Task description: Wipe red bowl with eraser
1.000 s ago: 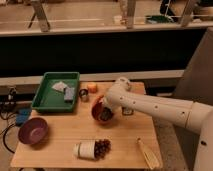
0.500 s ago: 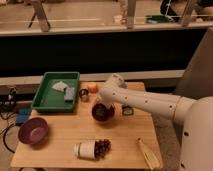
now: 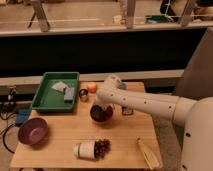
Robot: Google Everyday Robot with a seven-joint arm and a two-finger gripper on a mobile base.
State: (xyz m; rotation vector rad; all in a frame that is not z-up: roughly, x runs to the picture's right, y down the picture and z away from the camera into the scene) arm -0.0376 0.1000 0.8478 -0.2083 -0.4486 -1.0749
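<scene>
Red bowl (image 3: 101,114) sits mid-table, right of green tray (image 3: 55,92). Gripper (image 3: 100,103) hangs directly over bowl, presumably placed to reach the inside for wiping. Finger state: cannot tell. Eraser not visible, likely hidden under gripper. Purple bowl (image 3: 33,131) well left of red bowl, untouched.

We see the white arm (image 3: 150,102) reaching in from the right across the wooden tabletop (image 3: 60,145), its tool (image 3: 101,106) down over the red bowl (image 3: 101,114) near the middle, and we cannot make out the eraser. Left of the bowl sits a green tray (image 3: 55,92) holding grey blocks (image 3: 64,89), with a purple bowl (image 3: 33,131) nearer the front left edge. In front of the red bowl lies a white cup (image 3: 85,149) on its side beside dark grapes (image 3: 102,146).
</scene>
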